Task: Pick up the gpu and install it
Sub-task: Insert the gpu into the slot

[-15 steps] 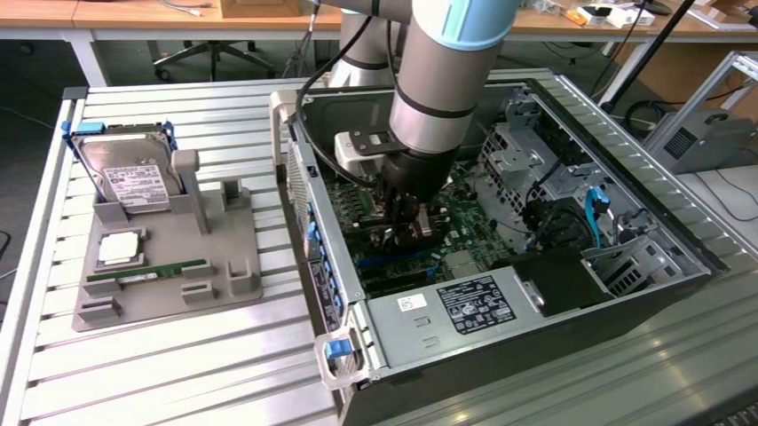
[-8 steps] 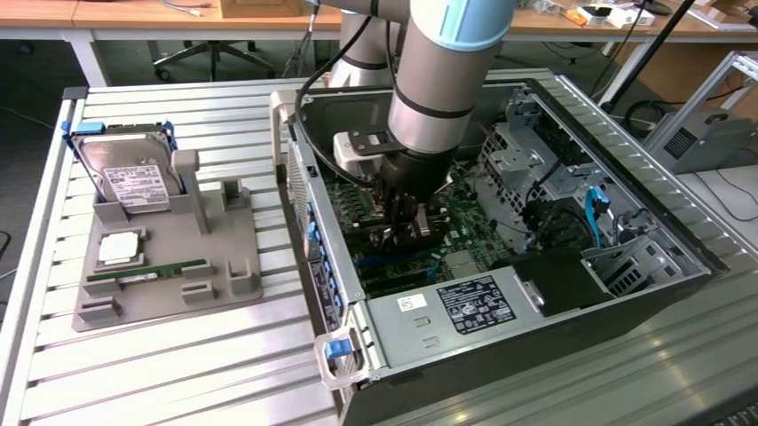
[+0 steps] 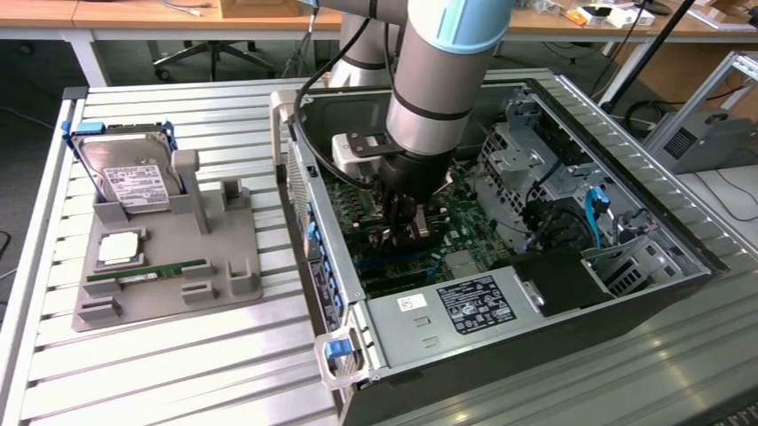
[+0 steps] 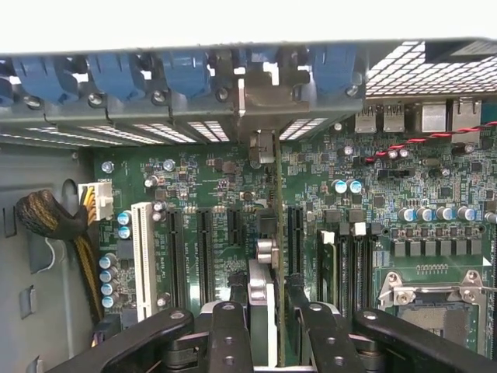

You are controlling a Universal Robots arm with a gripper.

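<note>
gripper (image 4: 268,311) pinching gpu (image 4: 277,225) edge-on, card upright over motherboard (image 4: 435,194) slot between the black connectors, its bracket up at the rear panel, inside the open PC case (image 3: 355,337) on bench (image 3: 177,373)

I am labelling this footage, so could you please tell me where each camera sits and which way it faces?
Exterior view: off the arm, above and to one side, looking down on the slatted table, the open computer case and the grey parts holder; the arm and gripper reach into the case.
Wrist view: on the wrist, inside the case, looking past the gripper at the green motherboard, with the gpu edge-on between its fingers.
Shared: gripper and motherboard.
</note>
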